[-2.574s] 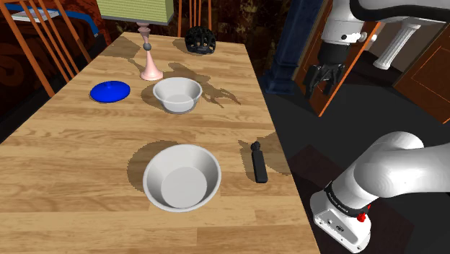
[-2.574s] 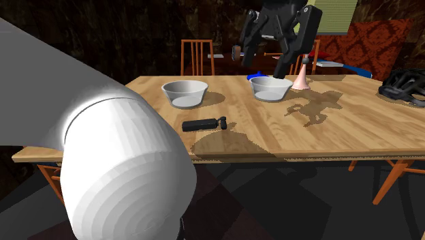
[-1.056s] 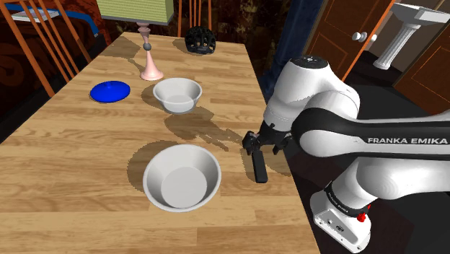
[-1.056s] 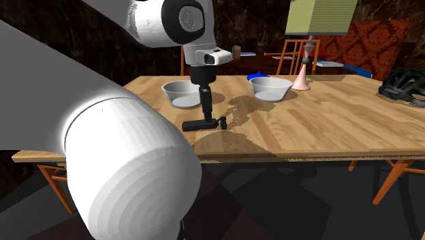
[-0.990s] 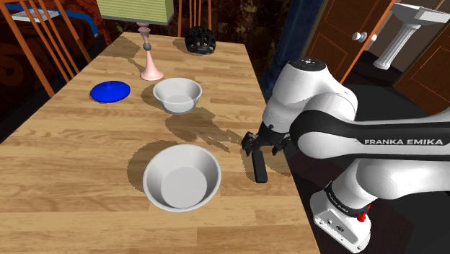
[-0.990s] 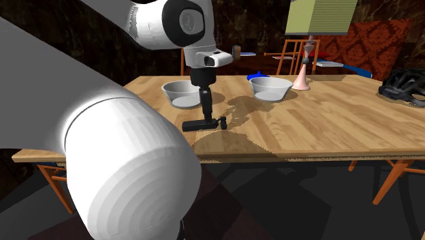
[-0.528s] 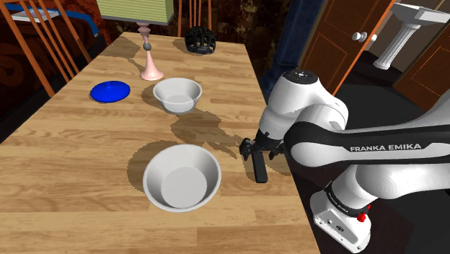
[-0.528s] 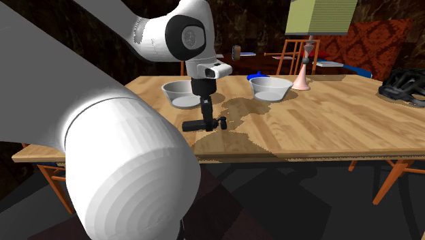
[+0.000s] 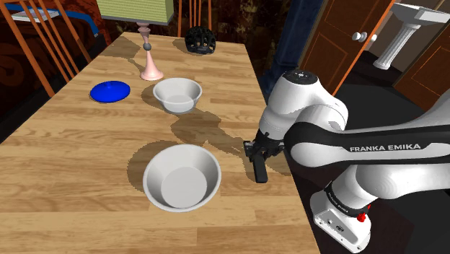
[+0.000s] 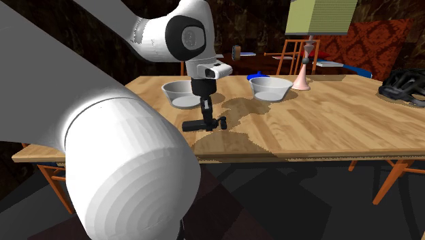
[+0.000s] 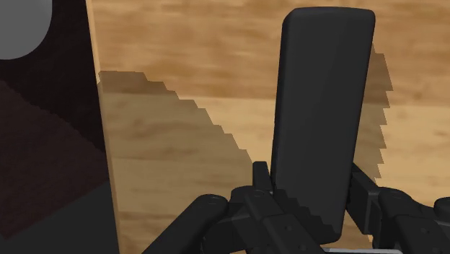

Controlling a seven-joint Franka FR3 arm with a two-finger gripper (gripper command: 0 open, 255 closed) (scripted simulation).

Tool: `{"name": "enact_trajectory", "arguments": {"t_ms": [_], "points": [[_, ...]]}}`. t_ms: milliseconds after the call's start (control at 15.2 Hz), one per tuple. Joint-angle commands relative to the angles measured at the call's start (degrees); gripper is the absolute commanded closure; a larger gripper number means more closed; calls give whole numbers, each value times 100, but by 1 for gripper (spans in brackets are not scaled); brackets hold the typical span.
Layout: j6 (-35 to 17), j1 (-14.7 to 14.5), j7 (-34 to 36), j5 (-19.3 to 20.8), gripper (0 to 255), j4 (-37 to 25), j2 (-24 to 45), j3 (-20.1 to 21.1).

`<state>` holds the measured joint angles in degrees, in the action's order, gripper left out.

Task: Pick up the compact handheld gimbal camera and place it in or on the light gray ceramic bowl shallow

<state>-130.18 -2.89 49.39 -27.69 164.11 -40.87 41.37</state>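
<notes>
The gripper [image 9: 254, 153] is down at the table [image 9: 72, 166], its two black fingers drawn in against the long sides of the black gimbal camera [image 9: 259, 172]. In the wrist view, one finger [image 11: 261, 180] presses each flank of the camera's body [image 11: 324, 108], so the grasp looks made (no gap shows on either side). The camera lies flat on the wood, not lifted, close to the table's edge at the shoulder view's right. Its length runs roughly along that edge.

The light grey bowl [image 9: 182, 177] sits upright to the left of the camera in the shoulder view, near it but not touching. A second, whiter bowl [image 9: 177, 94] stands farther up the table. Left of that one is a blue plate [image 9: 110, 91]. Behind them is a lamp with a pink base [image 9: 151, 66]. A black helmet [image 9: 200, 40] rests at the far end.

In the second exterior view, the gripper [image 10: 206, 117] comes straight down from the white wrist onto the camera [image 10: 193, 126]. The grey bowl [image 10: 184, 93] is just behind it, and the whiter bowl [image 10: 271, 87] is off to that view's right. The arm's shadow falls across the wood between the two bowls (darkest beside the camera).
</notes>
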Motion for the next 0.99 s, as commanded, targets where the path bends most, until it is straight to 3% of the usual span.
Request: {"name": "enact_trajectory", "arguments": {"t_ms": [0, 462, 924], "points": [[-1, 0, -1, 0, 255, 2, 2, 1], [-3, 0, 0, 0, 255, 2, 3, 1], [736, -27, -22, 197, 255, -299, -438, -322]]}}
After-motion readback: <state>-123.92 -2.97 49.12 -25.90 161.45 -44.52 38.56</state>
